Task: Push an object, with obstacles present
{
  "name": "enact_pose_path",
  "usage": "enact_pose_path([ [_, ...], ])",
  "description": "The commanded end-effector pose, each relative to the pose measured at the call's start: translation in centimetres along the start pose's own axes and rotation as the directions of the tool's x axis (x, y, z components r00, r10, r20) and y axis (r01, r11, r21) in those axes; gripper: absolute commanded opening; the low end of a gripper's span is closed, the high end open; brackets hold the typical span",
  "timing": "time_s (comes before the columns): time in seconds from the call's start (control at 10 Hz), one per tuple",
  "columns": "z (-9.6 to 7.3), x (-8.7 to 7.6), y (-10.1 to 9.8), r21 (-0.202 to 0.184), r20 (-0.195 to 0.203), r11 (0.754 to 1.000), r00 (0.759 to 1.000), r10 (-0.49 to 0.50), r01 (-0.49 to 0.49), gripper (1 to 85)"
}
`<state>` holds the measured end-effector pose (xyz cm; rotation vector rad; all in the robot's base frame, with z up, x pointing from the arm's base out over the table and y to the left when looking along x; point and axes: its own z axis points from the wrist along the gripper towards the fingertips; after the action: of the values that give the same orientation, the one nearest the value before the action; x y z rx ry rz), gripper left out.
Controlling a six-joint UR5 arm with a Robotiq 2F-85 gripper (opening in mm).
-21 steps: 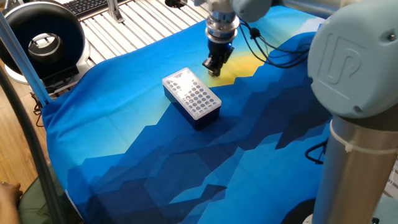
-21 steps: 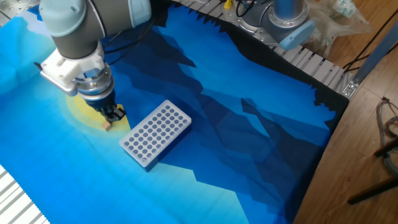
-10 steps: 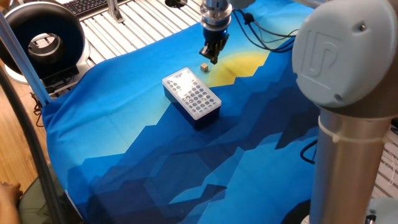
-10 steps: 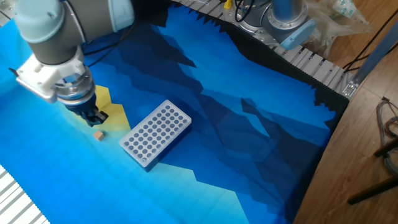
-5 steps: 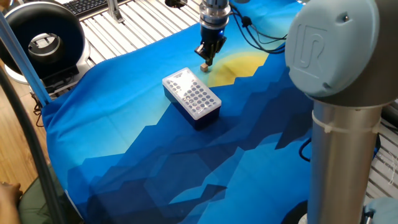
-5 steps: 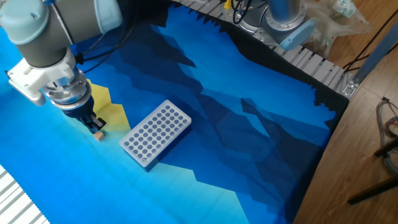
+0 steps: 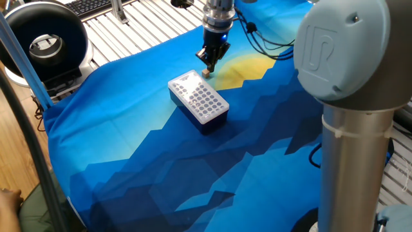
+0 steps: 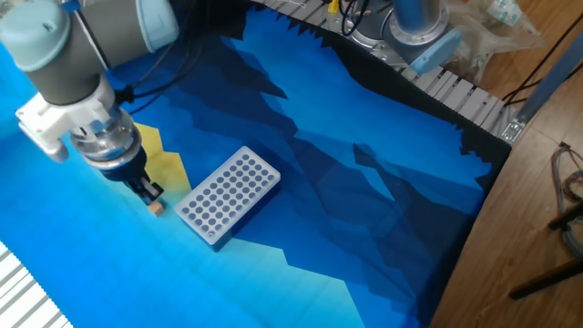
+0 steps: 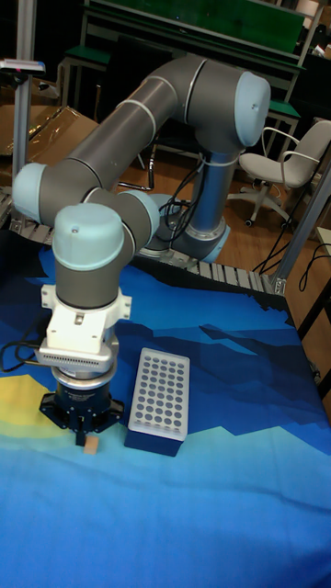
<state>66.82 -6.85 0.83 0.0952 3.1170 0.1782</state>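
Observation:
The object, a tiny tan wooden cube (image 7: 205, 73), lies on the blue cloth just off the obstacle's far corner. In the other fixed view the cube (image 8: 157, 208) sits right under the fingertips, left of the box. The obstacle is a blue-sided box with a white holed top (image 7: 198, 100) (image 8: 228, 194) (image 9: 158, 401). My gripper (image 7: 209, 64) (image 8: 148, 189) points straight down, shut, with its tip against the cube's far side and nothing held. In the tall fixed view the cube (image 9: 90, 446) peeks out below the gripper (image 9: 83, 428).
A blue and yellow cloth (image 7: 154, 161) covers the table. A black round device (image 7: 42, 42) and a slatted metal surface (image 7: 148, 22) lie beyond the cloth's far-left edge. Cables (image 7: 270, 45) trail from the arm's wrist. The arm's base column (image 7: 357, 142) stands at the right.
The gripper came back behind the cube and slid toward the box. The cube has shifted a little closer to the box's corner with it.

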Motion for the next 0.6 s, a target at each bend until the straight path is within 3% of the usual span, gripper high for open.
enact_pose_path([
  [0.0,0.4,-0.7,2.4,-0.008,0.010,0.999,0.999,0.044,-0.044,1.0],
  [0.5,0.7,-1.3,6.4,0.024,0.012,0.996,0.996,0.085,-0.086,1.0],
])
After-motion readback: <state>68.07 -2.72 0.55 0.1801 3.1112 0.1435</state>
